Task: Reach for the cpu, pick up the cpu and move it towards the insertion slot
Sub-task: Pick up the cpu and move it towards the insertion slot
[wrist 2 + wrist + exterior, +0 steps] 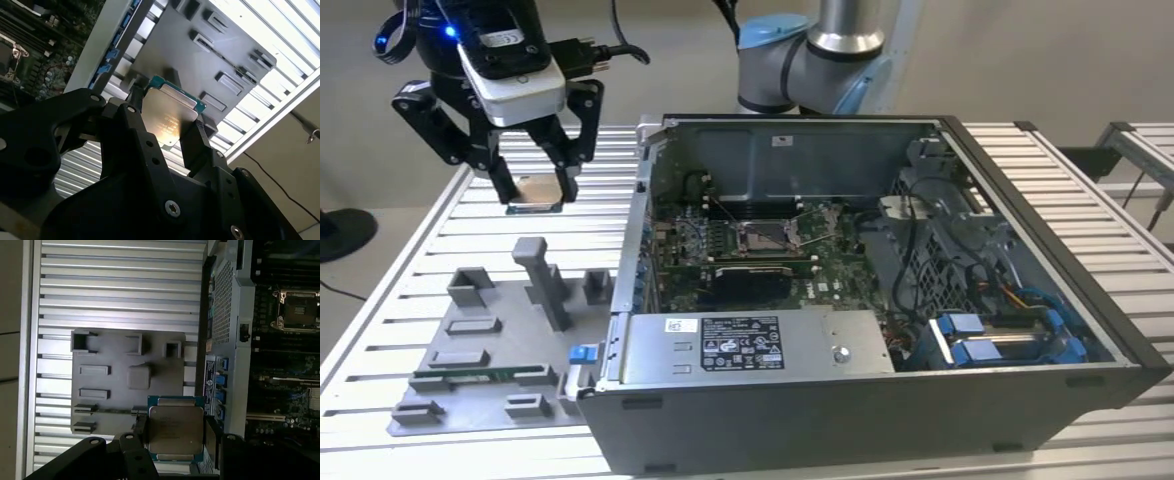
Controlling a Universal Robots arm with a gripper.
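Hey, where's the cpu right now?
The cpu is clamped in the jaws at the exterior view's left, raised over the slatted table. It sits left of the open computer case and beyond the grey tray.

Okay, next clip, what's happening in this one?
The robot's claw grips the processor chip by its edges, lifted above the slatted table near the grey parts tray. It hangs outside the open computer case, on the exterior view's left; the socket sits on the board inside.
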